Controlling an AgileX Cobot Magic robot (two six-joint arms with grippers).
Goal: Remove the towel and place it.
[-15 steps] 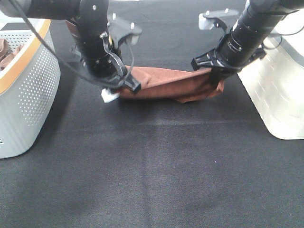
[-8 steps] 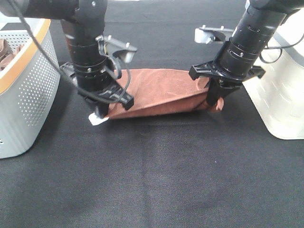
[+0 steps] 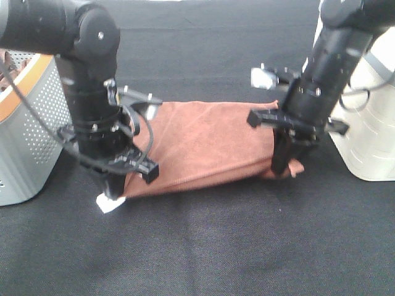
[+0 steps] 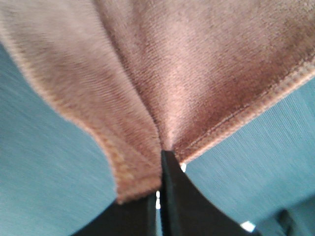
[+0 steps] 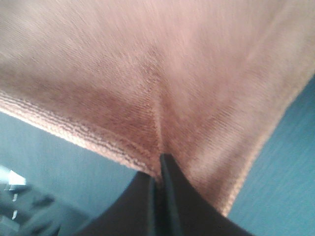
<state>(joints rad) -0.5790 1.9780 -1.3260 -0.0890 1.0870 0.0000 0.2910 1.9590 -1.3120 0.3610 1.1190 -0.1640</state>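
Observation:
The rust-brown towel (image 3: 203, 142) lies spread between the two arms on the dark table, its far part flat and its near edge pulled taut. My left gripper (image 3: 113, 192) is shut on the near left corner, where the small white tag (image 3: 109, 203) sticks out. My right gripper (image 3: 281, 165) is shut on the near right corner. The left wrist view shows the towel (image 4: 197, 73) puckered into the pinched left gripper (image 4: 160, 164). The right wrist view shows the same cloth (image 5: 147, 73) creased into the right gripper (image 5: 160, 164).
A grey perforated basket (image 3: 31, 142) with an orange rim stands at the left, brown cloth showing inside at its top edge. A white container (image 3: 367, 142) stands at the right. Dark table mat (image 3: 216, 246) stretches in front of the towel.
Both arms have moved toward the near side of the table, still gripping the corners. The towel has been drawn out from a narrow bunched strip into a wider, flatter sheet.

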